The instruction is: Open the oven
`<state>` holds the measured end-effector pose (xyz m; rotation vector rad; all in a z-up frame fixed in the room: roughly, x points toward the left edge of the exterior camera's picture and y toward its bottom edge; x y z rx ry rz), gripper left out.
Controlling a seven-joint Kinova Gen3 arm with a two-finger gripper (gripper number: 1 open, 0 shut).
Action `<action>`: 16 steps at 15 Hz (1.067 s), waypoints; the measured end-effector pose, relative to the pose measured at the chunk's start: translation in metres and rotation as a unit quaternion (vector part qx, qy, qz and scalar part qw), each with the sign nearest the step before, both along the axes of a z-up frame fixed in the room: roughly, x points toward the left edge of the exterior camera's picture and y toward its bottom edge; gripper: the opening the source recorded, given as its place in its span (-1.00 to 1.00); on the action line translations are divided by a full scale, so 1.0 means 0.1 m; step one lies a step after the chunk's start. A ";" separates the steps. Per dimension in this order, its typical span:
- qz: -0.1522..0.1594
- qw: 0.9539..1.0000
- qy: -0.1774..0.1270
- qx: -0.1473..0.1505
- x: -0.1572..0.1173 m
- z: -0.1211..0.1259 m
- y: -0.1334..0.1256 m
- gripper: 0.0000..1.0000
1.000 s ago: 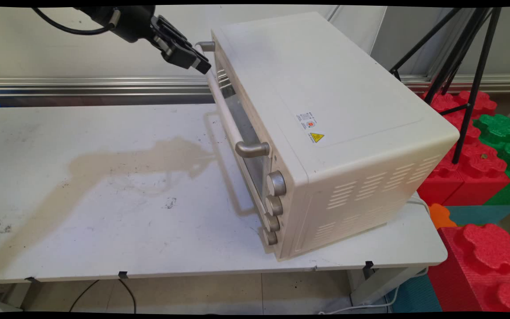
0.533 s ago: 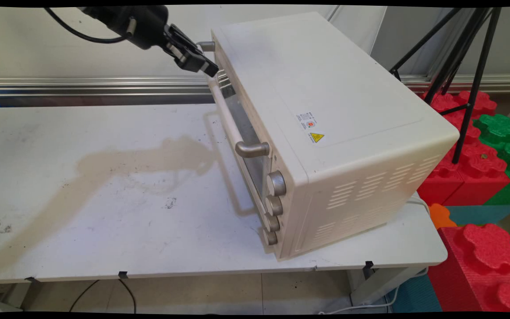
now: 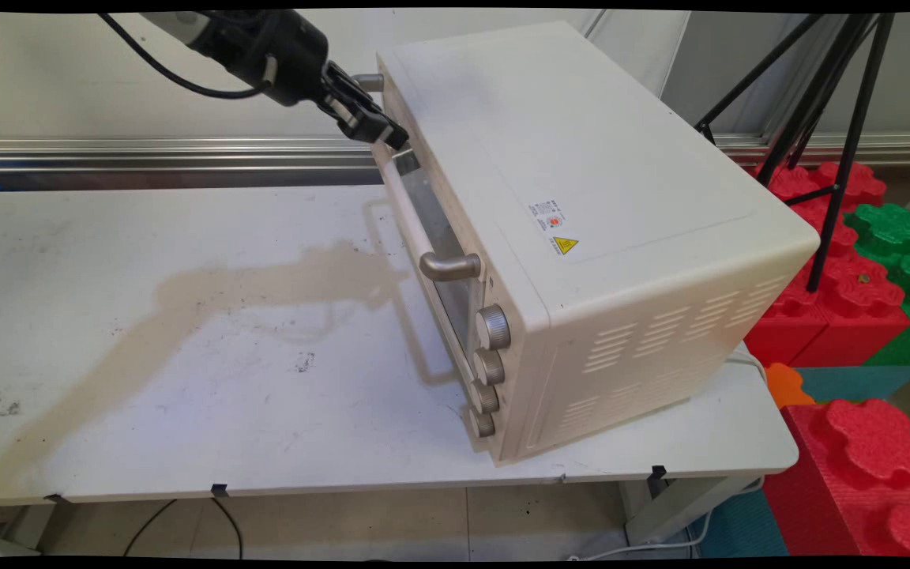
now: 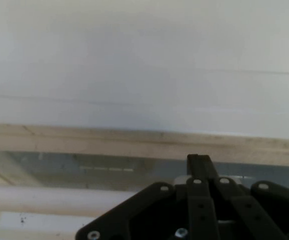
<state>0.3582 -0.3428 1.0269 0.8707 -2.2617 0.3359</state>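
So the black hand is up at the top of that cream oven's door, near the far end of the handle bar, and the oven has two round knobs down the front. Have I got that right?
Nearly. The hand is indeed at the top of the oven door, by the far end of the handle bar. But the main view shows four round knobs down the front, not two.

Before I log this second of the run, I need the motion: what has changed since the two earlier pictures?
The hand has moved rightward and a little down in the main view, from just off the oven's far top corner to the far end of the door handle, at the door's top edge. It does not grip the handle. The oven, its closed door and the table stayed put.
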 end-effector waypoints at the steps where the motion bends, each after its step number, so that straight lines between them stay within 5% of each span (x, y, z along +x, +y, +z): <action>1: 0.000 1.000 0.001 0.000 -0.02 -0.03 -0.01 -1.00; 16: 0.006 1.000 -0.010 0.015 0.03 -0.26 0.07 -1.00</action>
